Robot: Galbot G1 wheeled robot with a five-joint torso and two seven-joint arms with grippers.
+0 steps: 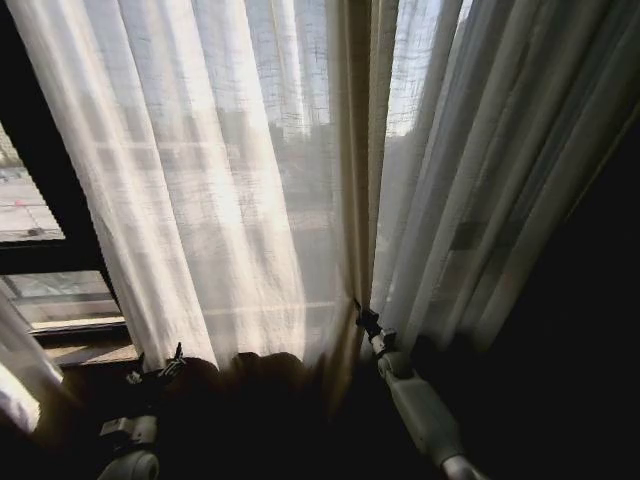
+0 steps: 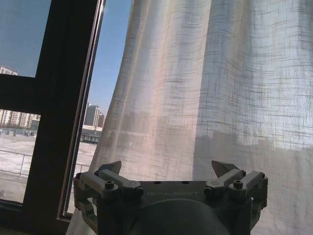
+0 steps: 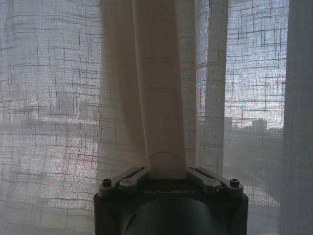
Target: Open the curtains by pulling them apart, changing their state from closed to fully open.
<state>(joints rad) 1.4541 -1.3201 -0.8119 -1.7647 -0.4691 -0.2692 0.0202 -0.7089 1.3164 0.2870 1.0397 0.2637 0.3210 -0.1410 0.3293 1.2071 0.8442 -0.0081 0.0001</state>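
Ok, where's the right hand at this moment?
The right hand is at the centre seam where the two curtains meet in the head view, right of the left hand; the right wrist view shows it shut on a bunched fold of curtain edge.

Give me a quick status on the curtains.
Right gripper shut on curtain fold at the centre seam. Left gripper open, at left panel edge. Curtains not yet fully parted. Nothing blocking.
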